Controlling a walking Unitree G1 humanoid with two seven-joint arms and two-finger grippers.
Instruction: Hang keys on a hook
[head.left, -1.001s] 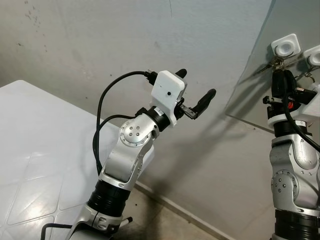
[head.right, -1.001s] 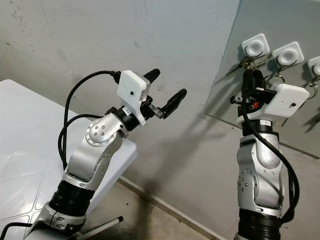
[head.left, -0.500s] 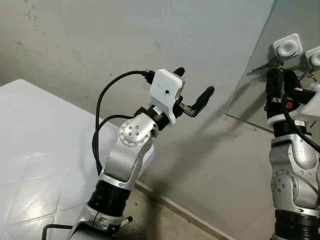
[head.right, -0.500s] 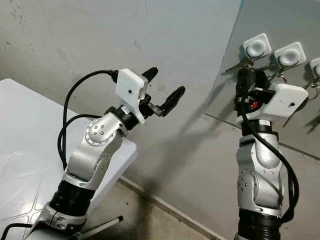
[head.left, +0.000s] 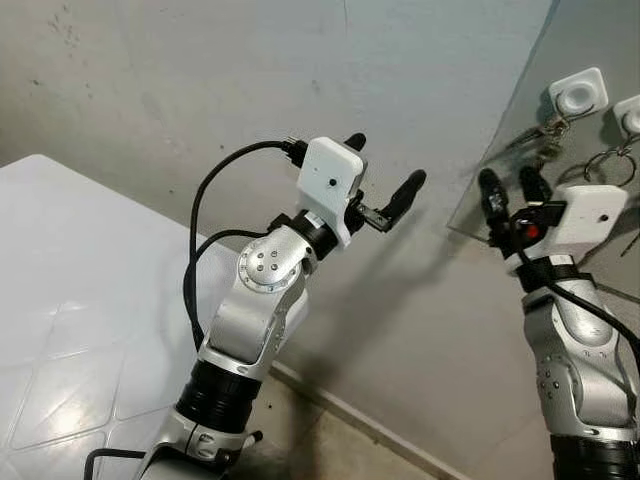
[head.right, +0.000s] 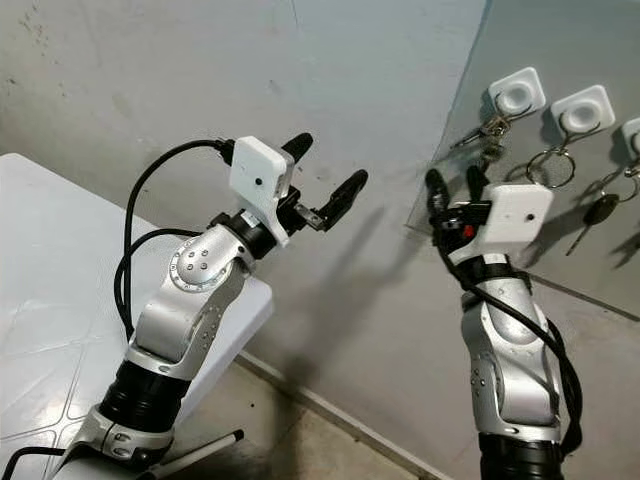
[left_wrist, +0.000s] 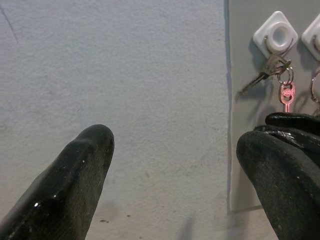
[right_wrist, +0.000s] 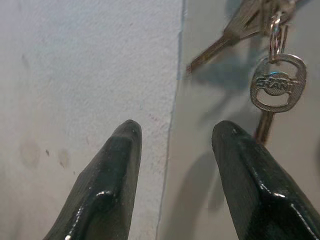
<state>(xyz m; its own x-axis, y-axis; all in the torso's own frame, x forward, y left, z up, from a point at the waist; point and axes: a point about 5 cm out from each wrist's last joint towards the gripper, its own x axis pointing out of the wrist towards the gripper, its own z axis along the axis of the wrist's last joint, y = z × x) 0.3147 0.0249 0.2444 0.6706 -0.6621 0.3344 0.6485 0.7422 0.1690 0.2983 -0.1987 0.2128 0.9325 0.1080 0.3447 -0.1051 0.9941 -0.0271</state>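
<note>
The keys (head.right: 487, 128) hang from the leftmost white hook (head.right: 516, 96) on the grey wall panel (head.right: 560, 200), just above and ahead of the right claw (head.right: 451, 189), whose fingers stand apart and hold nothing. In the right wrist view a round key head (right_wrist: 278, 89) bears stamped lettering mostly clear enough to read, and the bunch is cut off at the frame edge. The left claw (head.left: 385, 176), well aside of the panel, is raised with fingers apart and empty, above the white bench (head.left: 60, 300).
</note>
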